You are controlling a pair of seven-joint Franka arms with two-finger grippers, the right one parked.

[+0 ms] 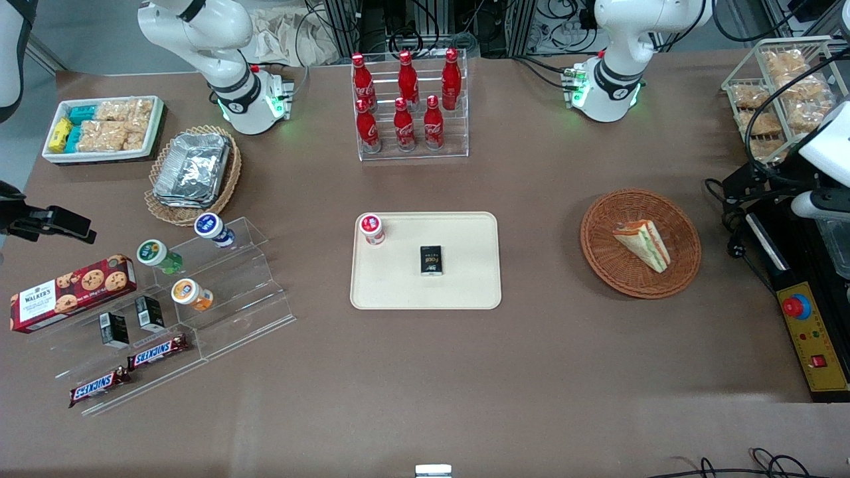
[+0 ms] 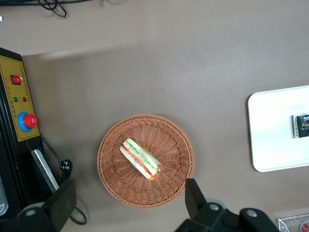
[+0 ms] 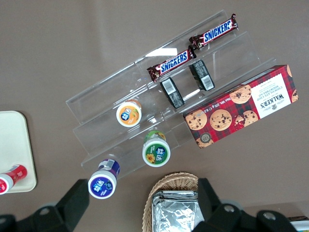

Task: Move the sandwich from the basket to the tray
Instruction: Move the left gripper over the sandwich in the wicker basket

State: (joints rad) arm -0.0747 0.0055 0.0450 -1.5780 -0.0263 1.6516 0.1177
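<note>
- Up front, the front view shows the sandwich [image 1: 642, 244] lying in the reddish-brown basket [image 1: 684, 229], which sits on the brown worktop [image 1: 425, 372] toward the working arm's end.
- Beside the basket, toward the parked arm's end, lies the cream tray [image 1: 465, 285]; the two are apart, with bare worktop between them.
- On the tray stand a small red-capped bottle [image 1: 372, 229] near one corner and a small black box [image 1: 431, 259] near the middle.
- Farther from the camera than the tray stands a clear rack of red cola bottles [image 1: 406, 106].
- The working arm shows only at the frame's edge in this view, but the pincer itself is in sight there.
- From the left wrist view, the pincer [image 2: 125, 205] hovers above the basket [image 2: 113, 181], its two dark fingers [image 2: 195, 195] spread wide apart and holding nothing.
- The sandwich [image 2: 141, 158] lies in the middle of the basket, its green and red filling edge facing up.
- Part of the tray [image 2: 270, 135] with the black box [image 2: 301, 126] shows at the edge.
- A yellow control box with a red button [image 2: 19, 104] lies near the basket.
- From the right wrist view, a corner of the tray [image 3: 12, 145] shows.
</note>
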